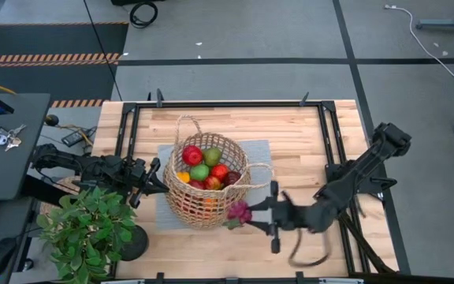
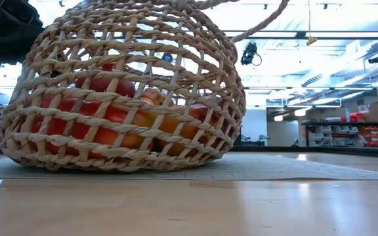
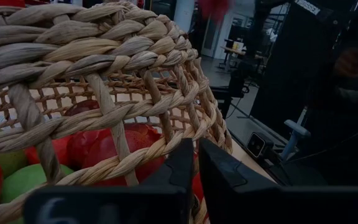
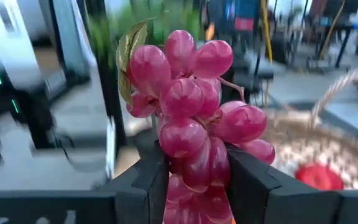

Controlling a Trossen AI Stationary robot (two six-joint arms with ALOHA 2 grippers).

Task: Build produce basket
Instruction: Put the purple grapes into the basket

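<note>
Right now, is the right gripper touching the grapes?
Touching. Right wrist view shows the right gripper clamped on the grapes, both fingers pressed against the bunch.

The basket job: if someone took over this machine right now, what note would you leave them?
Right gripper: shut on the grapes, held just outside the basket, at its rim on the side near the table's front edge.
Left gripper: shut and empty, beside the basket's left side.
Basket: on the grey mat, mid-table.
Done: an apple, a pear and several other red, green and orange fruits are inside.
Left: carry the grapes over the rim and release them. No other loose fruit shows on the table.
</note>
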